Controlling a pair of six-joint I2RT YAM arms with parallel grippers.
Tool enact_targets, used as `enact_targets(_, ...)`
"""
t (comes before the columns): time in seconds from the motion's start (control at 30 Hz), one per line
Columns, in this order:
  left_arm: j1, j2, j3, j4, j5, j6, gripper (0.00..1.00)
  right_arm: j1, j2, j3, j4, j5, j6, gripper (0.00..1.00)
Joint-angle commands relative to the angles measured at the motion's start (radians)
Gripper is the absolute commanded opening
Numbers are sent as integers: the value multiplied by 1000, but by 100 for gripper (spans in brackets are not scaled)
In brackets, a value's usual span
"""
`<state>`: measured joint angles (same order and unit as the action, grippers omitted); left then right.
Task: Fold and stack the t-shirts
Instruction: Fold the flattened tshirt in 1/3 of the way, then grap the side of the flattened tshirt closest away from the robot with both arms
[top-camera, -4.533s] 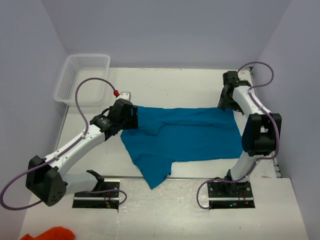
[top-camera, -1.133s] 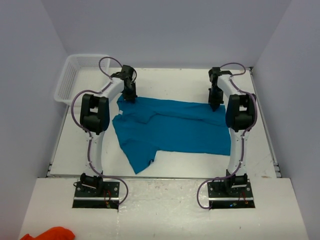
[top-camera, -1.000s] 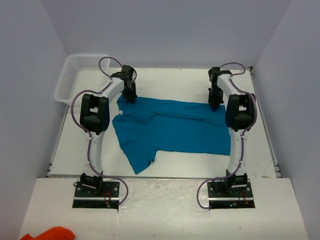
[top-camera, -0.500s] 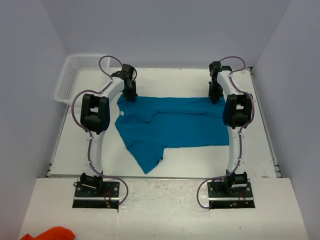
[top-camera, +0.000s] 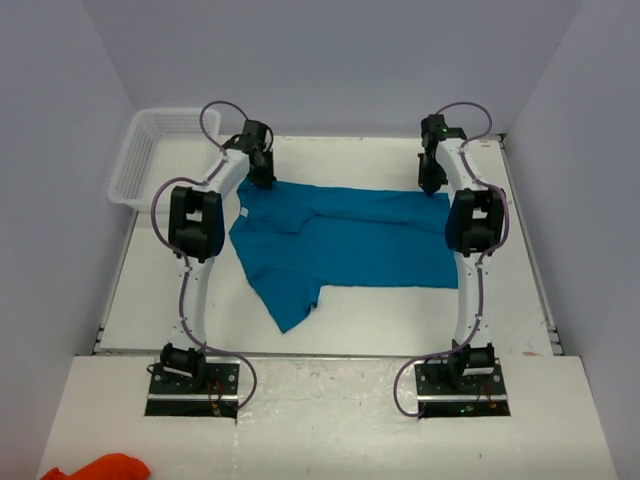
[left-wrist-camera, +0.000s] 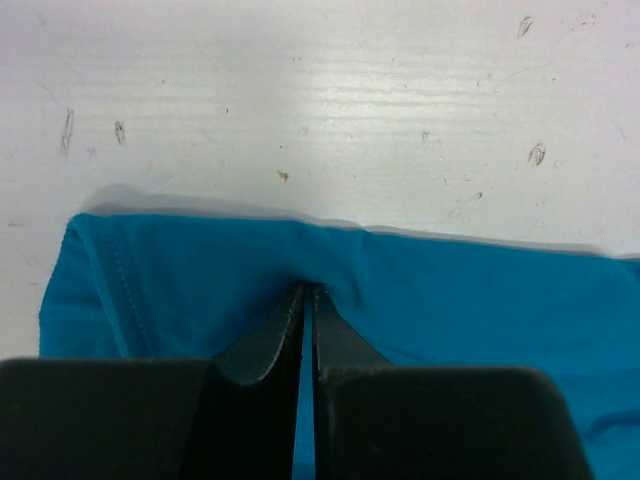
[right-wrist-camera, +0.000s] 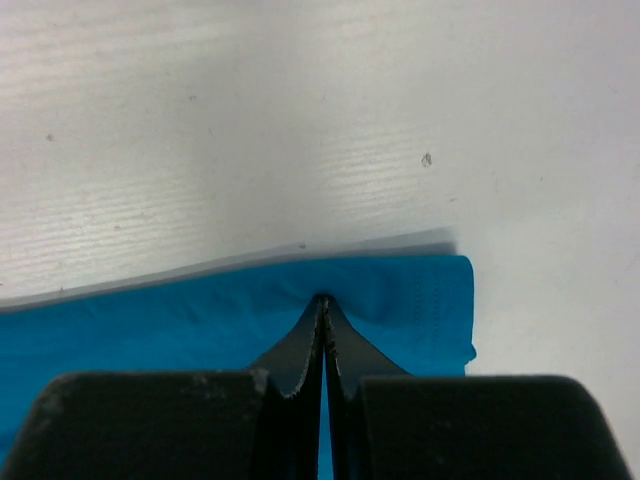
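A white, scuffed table between pale walls carries the work. The left gripper has its jaws pressed together on a thin fold of the far edge of the t-shirt, a little in from a stitched corner. The right gripper is pinched in the same way on that far edge, close to the opposite stitched corner. Between the two, the edge runs nearly straight. The shirt lies spread toward the back of the table, its long axis running left to right, with one flap trailing toward the near edge on the left; which end is the collar I cannot tell. Both bites look shallow, so the thin fabric could slip from either pinch if the arms pull apart or lift unevenly. The trailing flap could also drag and crumple under a fold. A white mesh basket stands at the far left corner, close beside the shirt.
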<state>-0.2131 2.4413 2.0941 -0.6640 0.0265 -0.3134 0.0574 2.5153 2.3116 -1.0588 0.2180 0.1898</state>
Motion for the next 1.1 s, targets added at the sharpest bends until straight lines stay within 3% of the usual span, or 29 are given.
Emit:
enact_targets(0.0,14,-1,44,59,35,51,8,-5,-24,54,55,-14,-32,0)
enact_targets(0.07,12,-22,32,72,58,48,16,-5,-67,39,78,-31,-41,0)
enact_targets(0.1,14,-51,5,93,76,40,31,-5,-90,10,110,-38,-43,0)
enact_targets(0.17,12,-85,-28,113,84,31,44,-4,-172,-30,150,-55,-47,0)
enact_targets(0.2,12,-120,-55,124,93,25,58,-4,-203,-65,187,-68,-47,2)
enact_targets(0.33,1,-229,-95,129,81,34,81,2,-364,-126,247,-117,-53,18)
enact_targets(0.43,-14,-354,-121,139,49,46,92,10,-484,-118,240,-126,-47,34)
enact_targets(0.5,-37,-463,-141,135,36,53,98,13,-583,-129,211,-128,-36,58)
enact_targets(0.53,-51,-503,-150,130,33,54,100,15,-631,-156,210,-124,-12,75)
enact_targets(0.6,-118,-623,-195,80,-22,28,100,13,-743,-316,224,-108,29,83)
enact_targets(0.67,-182,-714,-267,49,-68,10,99,15,-927,-459,236,-85,144,85)
enact_targets(0.8,-331,-988,-599,-86,-193,-187,94,13,-1220,-936,324,-137,286,84)
enact_targets(0.9,-367,-1169,-836,-114,-168,-332,84,15,-1360,-1131,322,-88,310,82)
enact_targets(0.97,-390,-1225,-935,-155,-184,-368,72,13,-1414,-1214,313,-66,315,82)
enact_targets(1.07,-453,-1312,-1075,-157,-258,-453,66,15,-1457,-1238,312,-133,312,81)
